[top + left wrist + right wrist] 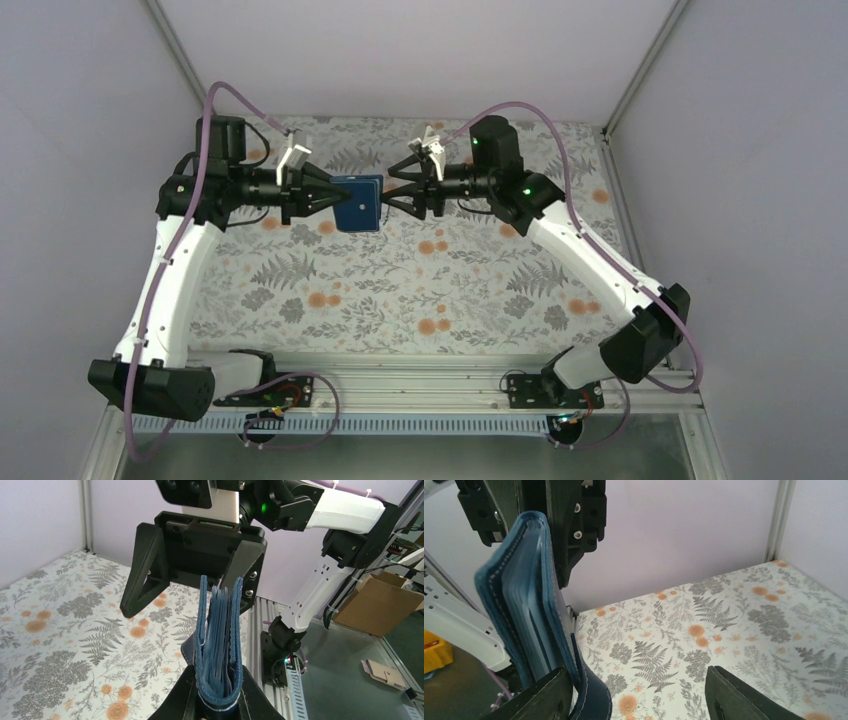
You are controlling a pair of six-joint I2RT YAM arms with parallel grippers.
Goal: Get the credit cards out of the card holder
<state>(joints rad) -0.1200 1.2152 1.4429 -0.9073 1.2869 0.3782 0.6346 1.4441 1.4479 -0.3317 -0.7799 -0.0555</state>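
Left pincer (335, 203) is clamped on the spine end of the dark navy, book-like card holder (358, 204), holding it in the air above the floral-patterned worktop (450, 290). Right pincer (386, 201) stands apart at the holder's open edge, with one finger just beside its cover.

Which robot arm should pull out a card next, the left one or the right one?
The left, once the right has taken over the card holder. The left gripper is shut on the card holder, holding it up, so it is busy until then. The right gripper is open and empty, right at the holder's open edge.
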